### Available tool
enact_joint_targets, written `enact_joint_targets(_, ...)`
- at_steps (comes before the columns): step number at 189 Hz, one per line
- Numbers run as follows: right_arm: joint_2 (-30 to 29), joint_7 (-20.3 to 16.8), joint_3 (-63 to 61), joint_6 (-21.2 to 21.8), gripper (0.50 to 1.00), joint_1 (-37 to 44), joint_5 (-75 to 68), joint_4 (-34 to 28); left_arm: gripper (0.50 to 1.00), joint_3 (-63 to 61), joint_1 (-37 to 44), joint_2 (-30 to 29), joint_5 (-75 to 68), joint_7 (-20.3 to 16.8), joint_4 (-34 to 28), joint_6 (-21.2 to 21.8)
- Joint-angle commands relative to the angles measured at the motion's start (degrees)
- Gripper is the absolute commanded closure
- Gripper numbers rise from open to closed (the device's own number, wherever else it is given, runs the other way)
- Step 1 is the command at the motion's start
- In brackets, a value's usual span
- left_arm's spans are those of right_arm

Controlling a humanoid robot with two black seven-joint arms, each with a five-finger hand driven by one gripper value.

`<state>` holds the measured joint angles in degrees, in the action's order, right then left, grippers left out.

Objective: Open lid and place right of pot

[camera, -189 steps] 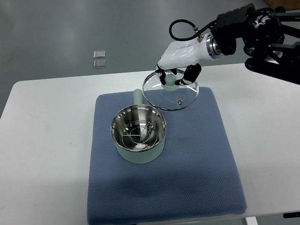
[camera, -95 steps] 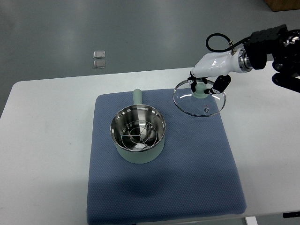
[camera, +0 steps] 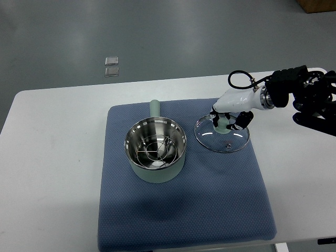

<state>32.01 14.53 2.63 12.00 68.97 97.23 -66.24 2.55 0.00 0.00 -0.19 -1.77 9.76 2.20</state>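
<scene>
Now right hand (camera: 231, 111) gripping pale-green knob of round glass lid (camera: 222, 135), beside open steel pot (camera: 155, 149)

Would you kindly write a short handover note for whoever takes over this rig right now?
Right hand: shut on the knob of the glass lid. Left arm: out of view.
Pot: open, on the blue mat, handle pointing away from the robot.
Done: lid is off and sits low over the mat, right of the pot; whether it rests flat is unclear.
Left: set the lid down if needed, release the knob, withdraw the hand.
</scene>
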Motion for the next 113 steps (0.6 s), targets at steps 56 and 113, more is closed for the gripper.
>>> enact_joint_targets(56, -1.5, 0.0, -0.1, -0.7, 0.671, -1.6, 0.2, 0.9, 0.500, 0.0, 0.0, 0.0, 0.0, 0.0, 0.0, 0.0)
enact_joint_targets(113, 0.0, 0.2, -0.7, 0.0, 0.597, -0.7, -0.5, 0.3, 0.500, 0.0, 0.0, 0.0, 0.0, 0.0, 0.0, 0.0)
